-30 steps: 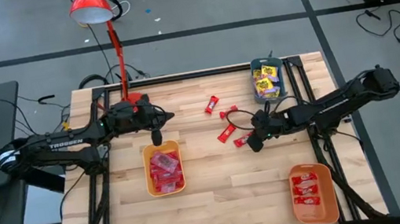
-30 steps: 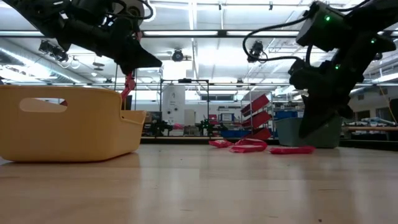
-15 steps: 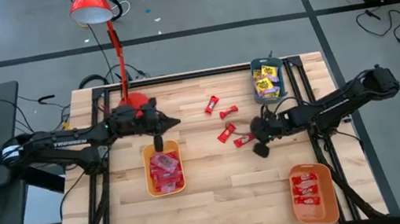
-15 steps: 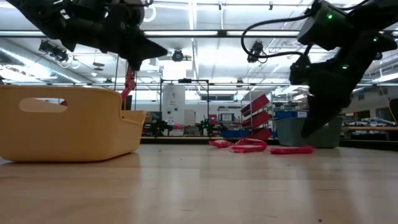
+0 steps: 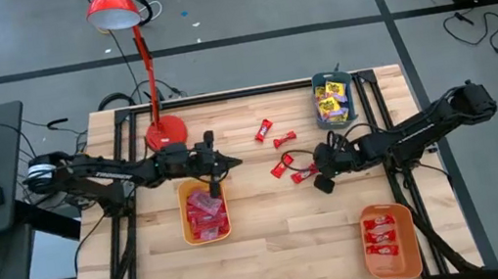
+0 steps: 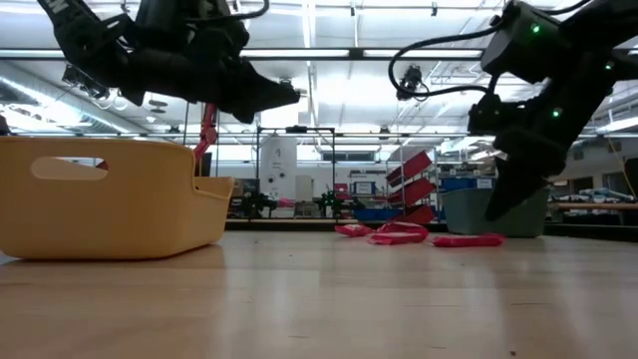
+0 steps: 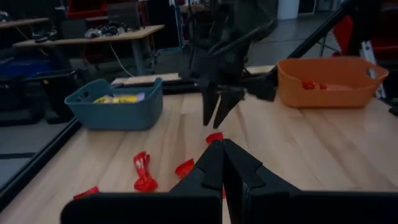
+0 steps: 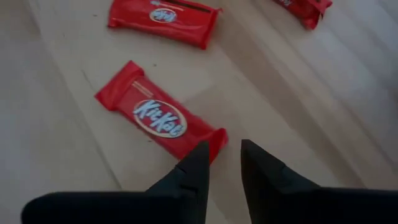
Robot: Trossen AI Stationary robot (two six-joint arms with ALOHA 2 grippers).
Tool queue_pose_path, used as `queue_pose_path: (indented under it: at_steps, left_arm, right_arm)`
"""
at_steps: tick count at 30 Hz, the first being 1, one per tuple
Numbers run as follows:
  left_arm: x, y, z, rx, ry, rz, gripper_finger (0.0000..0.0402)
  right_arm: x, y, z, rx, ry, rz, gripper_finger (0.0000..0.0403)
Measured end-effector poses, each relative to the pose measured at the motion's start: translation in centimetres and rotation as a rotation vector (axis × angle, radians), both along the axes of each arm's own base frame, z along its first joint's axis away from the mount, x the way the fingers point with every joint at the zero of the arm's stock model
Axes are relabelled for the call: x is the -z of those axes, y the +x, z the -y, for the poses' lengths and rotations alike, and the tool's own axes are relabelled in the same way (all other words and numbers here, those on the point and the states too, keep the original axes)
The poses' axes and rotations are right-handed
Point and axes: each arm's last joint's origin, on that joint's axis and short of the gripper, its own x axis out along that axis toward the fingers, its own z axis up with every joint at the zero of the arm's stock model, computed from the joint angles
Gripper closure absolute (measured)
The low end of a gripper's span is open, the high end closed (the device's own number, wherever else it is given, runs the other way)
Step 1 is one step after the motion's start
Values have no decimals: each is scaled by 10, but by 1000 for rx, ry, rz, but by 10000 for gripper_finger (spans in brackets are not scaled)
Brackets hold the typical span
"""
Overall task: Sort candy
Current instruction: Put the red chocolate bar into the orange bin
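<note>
A: Where's the KitKat bar [image 8: 158, 118] lying?

B: Flat on the bare table [image 5: 281, 224], near other red bars, just ahead of the right gripper [image 8: 222, 163], whose fingers are parted narrowly, nothing held. Probably light, slick, crinkly; best pinched across its short width.

A: Left gripper [image 7: 222, 163]?

B: Closed, empty, held above the yellow tray [image 5: 190, 232].

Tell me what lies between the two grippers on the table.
High view: between the left gripper and right gripper lie four red candies on the bare wooden table.
</note>
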Motion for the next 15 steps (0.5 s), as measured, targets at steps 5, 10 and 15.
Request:
queue_pose_path:
  at_steps: [5, 10, 15]
  left_arm:
    - [5, 2, -1, -8, 3, -13, 400]
    - [5, 2, -1, -16, 4, -15, 400]
    - [5, 2, -1, -17, 4, -17, 400]
  right_arm:
    - [0, -1, -1, 78, 43, 20, 328]
    - [7, -2, -1, 141, 65, -13, 351]
    - [24, 5, -4, 124, 53, -67, 379]
